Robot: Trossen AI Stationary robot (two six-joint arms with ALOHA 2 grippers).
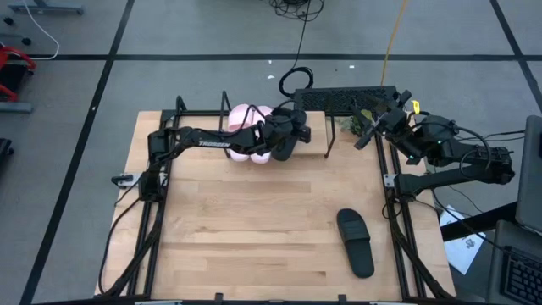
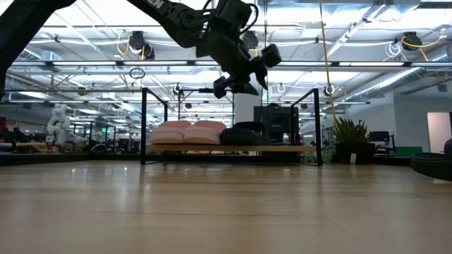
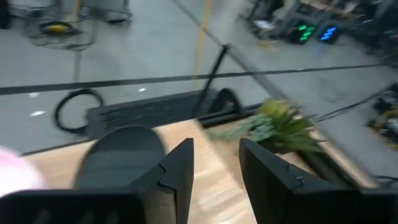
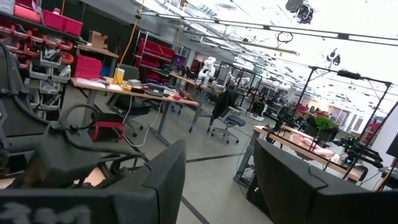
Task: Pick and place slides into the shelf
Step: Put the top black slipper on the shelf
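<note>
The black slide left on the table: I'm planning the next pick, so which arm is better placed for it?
Probably the right. The black slide lies on the table's right side, nearer the right tool. The left tool hangs, open and empty, over the shelf.

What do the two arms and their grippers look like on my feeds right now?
Both arms are dark, nearly black, jointed machines. The left arm carries pale lettering along its forearm, reading "TROSSEN". The left gripper has two flat, dark, blocky fingers with squared edges. The right gripper has the same build. Black cables loop around the right arm, and a small yellow tag sits near its wrist.
</note>
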